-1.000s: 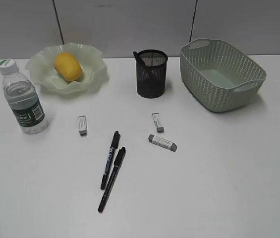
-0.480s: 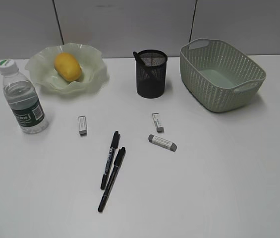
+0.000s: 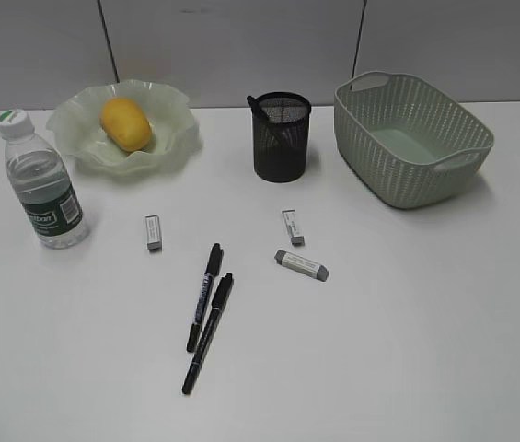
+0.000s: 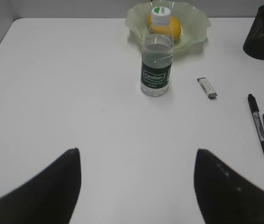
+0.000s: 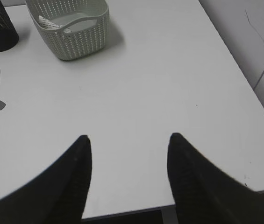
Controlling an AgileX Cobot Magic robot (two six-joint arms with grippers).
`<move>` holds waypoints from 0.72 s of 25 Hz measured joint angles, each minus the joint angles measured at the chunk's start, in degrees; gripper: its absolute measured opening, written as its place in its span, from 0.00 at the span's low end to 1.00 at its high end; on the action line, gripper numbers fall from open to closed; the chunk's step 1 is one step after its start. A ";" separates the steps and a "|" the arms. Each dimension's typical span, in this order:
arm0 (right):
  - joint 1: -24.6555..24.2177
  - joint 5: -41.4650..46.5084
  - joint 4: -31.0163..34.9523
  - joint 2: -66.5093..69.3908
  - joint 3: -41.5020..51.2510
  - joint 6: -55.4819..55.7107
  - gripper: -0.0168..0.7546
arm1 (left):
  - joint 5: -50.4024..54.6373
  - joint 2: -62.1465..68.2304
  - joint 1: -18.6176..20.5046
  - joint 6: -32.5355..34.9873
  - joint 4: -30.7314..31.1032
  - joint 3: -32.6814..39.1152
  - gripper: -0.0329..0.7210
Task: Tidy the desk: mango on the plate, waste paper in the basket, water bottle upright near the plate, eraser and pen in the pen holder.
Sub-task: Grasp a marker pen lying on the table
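Two pens (image 3: 206, 315) and three erasers (image 3: 301, 265) lie mid-frame, unstowed; holder (image 3: 282, 135) upper centre. Both claws, left (image 4: 136, 186) and right (image 5: 128, 177), open and empty. Next, probably an eraser pick.

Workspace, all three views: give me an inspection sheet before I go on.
Surface: desk white, flat.
Mango: in the plate.
Bottle: upright, left front of the plate.
Basket: far right; something pale lies inside it in the right wrist view, cannot tell what.
Holder: one dark pen-like item already in it.
Pens: two, side by side on the desk.
Erasers: three on the desk, apart.
Clutter: nothing seen.
Left gripper: jaws apart, holding nothing.
Right gripper: jaws apart, holding nothing.
Cables: nothing seen.
Surroundings: grey wall panels behind.
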 joint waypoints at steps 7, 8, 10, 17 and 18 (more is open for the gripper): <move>0.00 0.00 0.00 0.00 0.00 0.00 0.57 | 0.00 0.00 0.00 0.00 1.06 0.00 0.80; 0.00 0.00 0.00 0.00 0.00 -0.06 0.57 | 0.00 0.00 0.00 0.00 1.34 0.00 0.80; 0.00 0.00 0.00 0.00 0.00 -0.06 0.57 | 0.00 0.00 0.00 0.00 1.68 0.00 0.80; 0.00 0.00 0.00 0.00 0.00 0.00 0.57 | 0.00 0.97 0.00 0.00 2.33 0.00 0.80; 0.00 0.00 0.00 0.00 0.00 0.00 0.57 | -0.04 2.40 0.00 0.00 2.04 0.00 0.80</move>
